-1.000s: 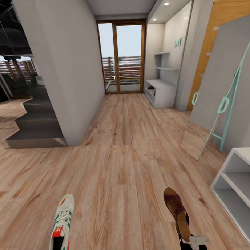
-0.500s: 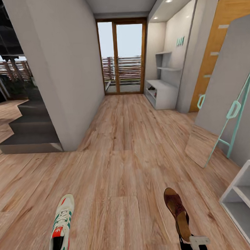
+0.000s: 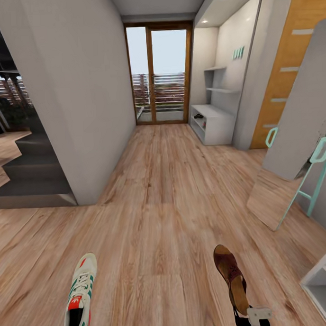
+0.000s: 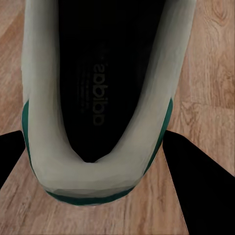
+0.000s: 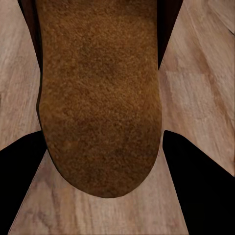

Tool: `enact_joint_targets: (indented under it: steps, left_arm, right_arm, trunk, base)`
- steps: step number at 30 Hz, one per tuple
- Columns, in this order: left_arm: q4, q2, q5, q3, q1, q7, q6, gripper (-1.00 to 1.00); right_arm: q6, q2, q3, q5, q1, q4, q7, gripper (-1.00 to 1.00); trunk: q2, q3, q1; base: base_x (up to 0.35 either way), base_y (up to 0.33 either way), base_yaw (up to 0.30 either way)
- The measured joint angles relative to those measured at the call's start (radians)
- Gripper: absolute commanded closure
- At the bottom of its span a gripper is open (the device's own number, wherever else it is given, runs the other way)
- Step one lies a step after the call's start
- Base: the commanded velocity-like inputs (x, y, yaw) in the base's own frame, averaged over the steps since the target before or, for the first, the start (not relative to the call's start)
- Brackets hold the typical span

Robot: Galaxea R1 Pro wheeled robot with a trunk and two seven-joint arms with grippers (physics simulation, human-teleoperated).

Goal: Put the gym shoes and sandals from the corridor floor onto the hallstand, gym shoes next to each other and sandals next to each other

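The left pincer is clamped on the heel of a white lace-up gym shoe with green stripes and red-orange patches, carried above the light brown wood-plank corridor floor. To the shoe's right, the right pincer is closed on the heel of a flat dark brown leather sandal with a tan insole, toe pointing forward. Far beyond the sandal, by the glass door, stands the pale grey hallstand, something dark on its shelf.

Glass dbl door at far end; stairs left; leaning mirror right.
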Motion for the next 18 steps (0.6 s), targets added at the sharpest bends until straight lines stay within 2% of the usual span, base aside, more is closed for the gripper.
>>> enact_joint_targets:
  steps: [18]
  left_arm:
    - [0.000,0.000,-0.001,0.000,0.000,0.000,0.000,1.00]
  right_arm:
    - [0.000,0.000,0.000,0.000,0.000,0.000,0.000,1.00]
  trunk:
    - [0.000,0.000,0.000]
  base:
    - [0.340,0.000,0.000]
